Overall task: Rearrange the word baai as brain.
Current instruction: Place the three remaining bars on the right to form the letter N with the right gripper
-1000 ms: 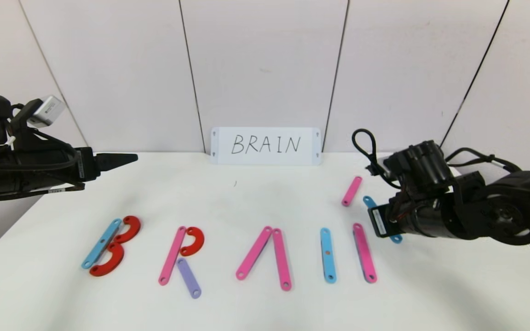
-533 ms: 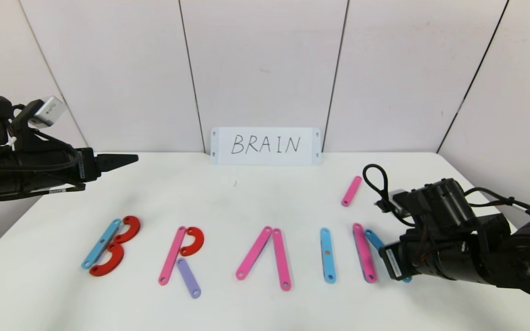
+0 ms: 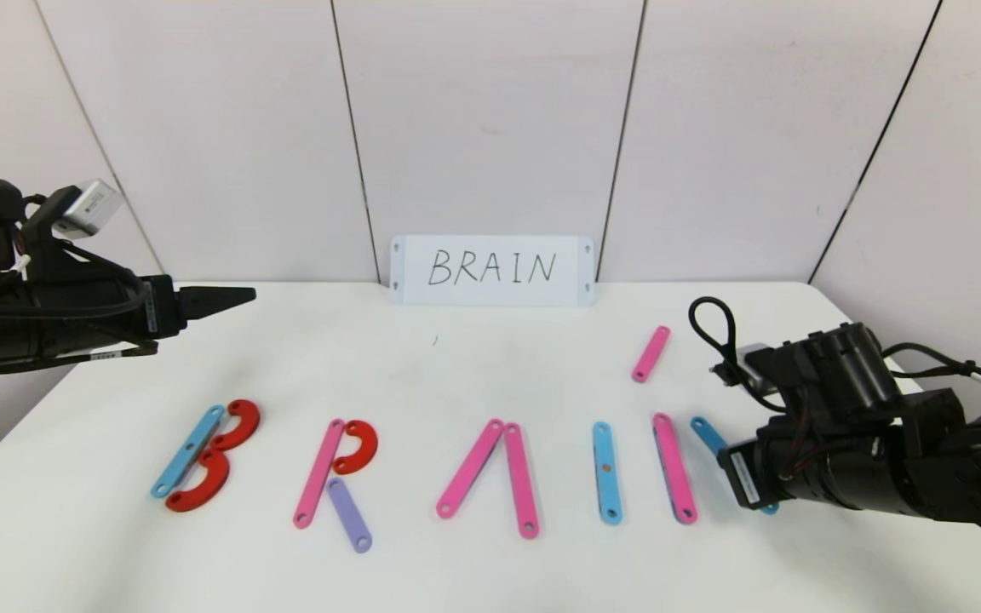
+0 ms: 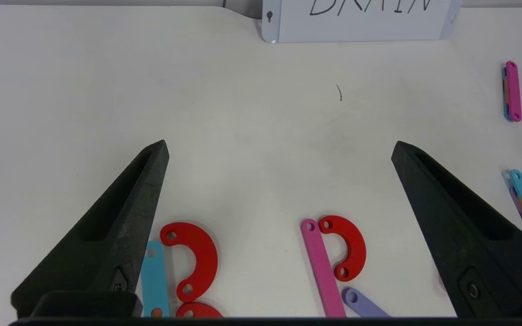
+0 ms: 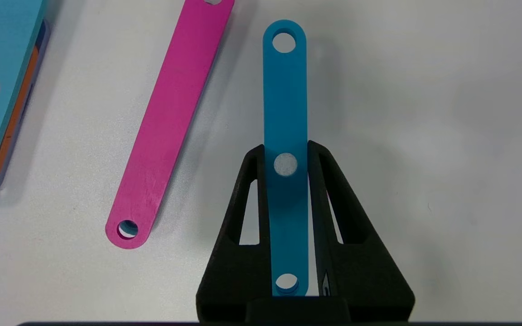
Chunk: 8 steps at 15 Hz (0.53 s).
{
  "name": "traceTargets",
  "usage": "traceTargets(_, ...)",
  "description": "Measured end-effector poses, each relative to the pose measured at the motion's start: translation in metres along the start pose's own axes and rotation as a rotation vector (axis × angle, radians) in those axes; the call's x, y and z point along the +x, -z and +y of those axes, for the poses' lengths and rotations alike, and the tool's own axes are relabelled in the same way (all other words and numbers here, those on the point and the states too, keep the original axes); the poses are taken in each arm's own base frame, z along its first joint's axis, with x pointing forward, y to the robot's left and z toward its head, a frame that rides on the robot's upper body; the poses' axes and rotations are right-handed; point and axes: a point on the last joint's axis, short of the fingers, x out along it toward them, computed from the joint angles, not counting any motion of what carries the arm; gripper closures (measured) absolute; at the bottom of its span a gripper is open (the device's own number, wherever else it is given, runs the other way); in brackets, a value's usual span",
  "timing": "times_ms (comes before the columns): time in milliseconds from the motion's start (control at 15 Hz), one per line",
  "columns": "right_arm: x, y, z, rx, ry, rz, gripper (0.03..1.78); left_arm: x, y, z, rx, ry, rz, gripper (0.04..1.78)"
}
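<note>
The right gripper (image 5: 285,156) sat low over the counter (image 3: 473,366) at the right end of the word (image 3: 422,468), its jaws clenched on a blue strip (image 5: 285,113) that lay slanted just beside the last pink strip (image 3: 674,466) without touching it. The wrist view showed that pink strip (image 5: 170,122) close alongside the held one, with a gap between them. The word ran along the near part of the counter: a B of a blue strip and two red curves (image 3: 216,451), an R of pink, red and purple pieces, two pink strips leaning together as an A, then an upright blue strip (image 3: 606,471). A short pink strip (image 3: 651,353) lay apart, farther back. A white card (image 3: 491,270) lettered BRAIN stood against the wall. The left gripper (image 4: 279,149) hovered at the counter's left edge, above the B, jaws spread wide and grasping nothing.
</note>
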Motion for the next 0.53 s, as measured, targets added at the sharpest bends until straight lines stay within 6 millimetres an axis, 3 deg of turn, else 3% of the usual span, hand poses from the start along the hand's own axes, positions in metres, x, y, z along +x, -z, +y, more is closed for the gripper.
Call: traceTargets(533,0.013,-0.001,0.003,-0.010,-0.012,0.006,1.52,0.000,0.000,0.000,0.000,-0.001,0.000,0.09)
